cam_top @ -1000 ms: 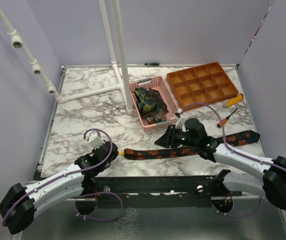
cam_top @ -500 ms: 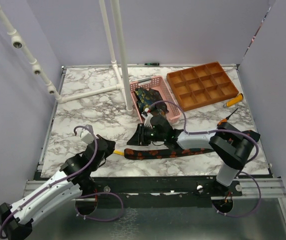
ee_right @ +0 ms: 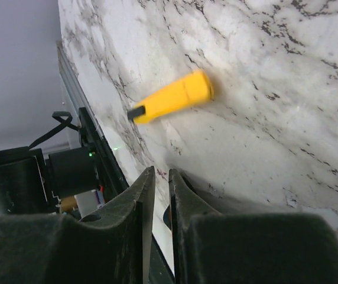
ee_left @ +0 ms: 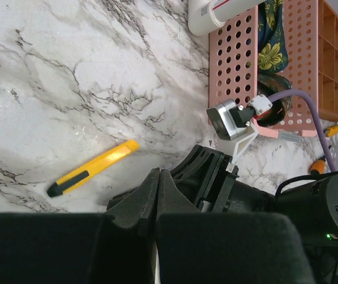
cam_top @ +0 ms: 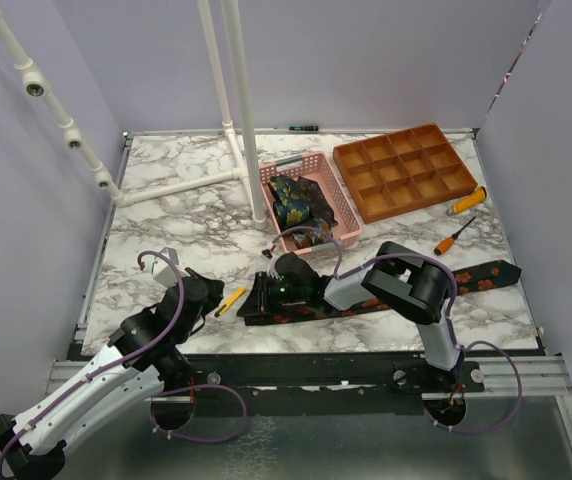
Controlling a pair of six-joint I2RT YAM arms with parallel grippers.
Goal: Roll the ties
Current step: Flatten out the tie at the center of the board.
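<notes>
While tie (cam_top: 481, 273) lies flat just arm-side of basket (cam_top: 341, 195) | right gripper (ee_right: 159, 177) fingers narrow at its thin end, grip unclear | left gripper (ee_left: 159, 174) fingers pressed together, empty | pinch tip squarely, roll tight, straight

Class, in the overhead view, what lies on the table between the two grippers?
A yellow utility knife lies between the left gripper and the right gripper. The top view shows it best.

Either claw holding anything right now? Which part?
Left claw shut, empty. Right claw sits over the flowered tie's left end, jaws nearly together; whether it pinches the fabric cannot be told.
</notes>
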